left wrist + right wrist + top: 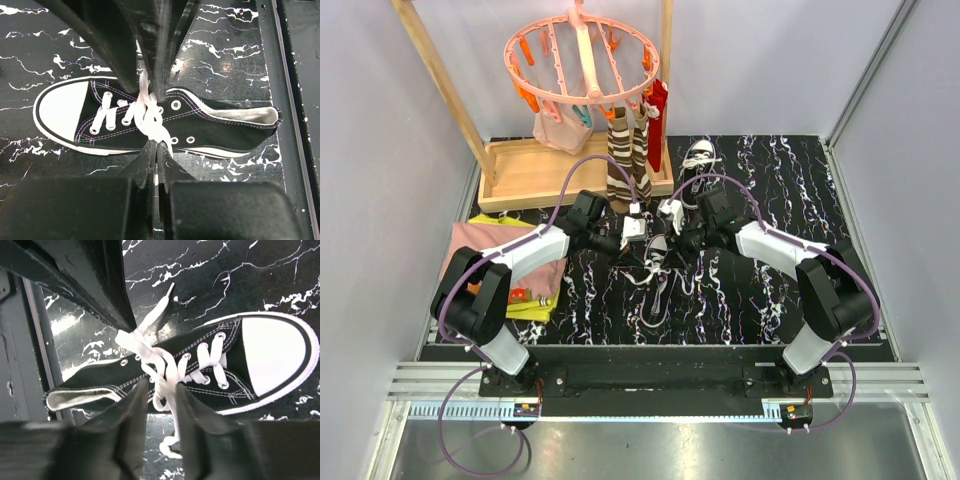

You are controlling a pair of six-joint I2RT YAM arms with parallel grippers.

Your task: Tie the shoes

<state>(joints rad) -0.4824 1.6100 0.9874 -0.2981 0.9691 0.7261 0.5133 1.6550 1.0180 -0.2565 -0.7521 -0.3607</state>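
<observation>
A small black shoe (658,262) with a white toe cap lies mid-table between both grippers; the left wrist view shows this shoe (210,125) with its toe to the left. My left gripper (156,144) is shut on a strand of its white lace (152,117) just above the eyelets. My right gripper (161,389) stands open over the same shoe (260,352), with a loose lace loop (167,372) hanging in the gap between its fingers. A second shoe (698,162) rests farther back. In the top view the left gripper (623,243) and right gripper (682,240) nearly meet.
A wooden rack (535,170) with a pink round peg hanger (582,60) stands at the back left, brown striped socks (625,160) hanging from it. Folded pink and yellow cloths (500,262) lie at the left. A metal rail (295,100) borders the black marbled mat.
</observation>
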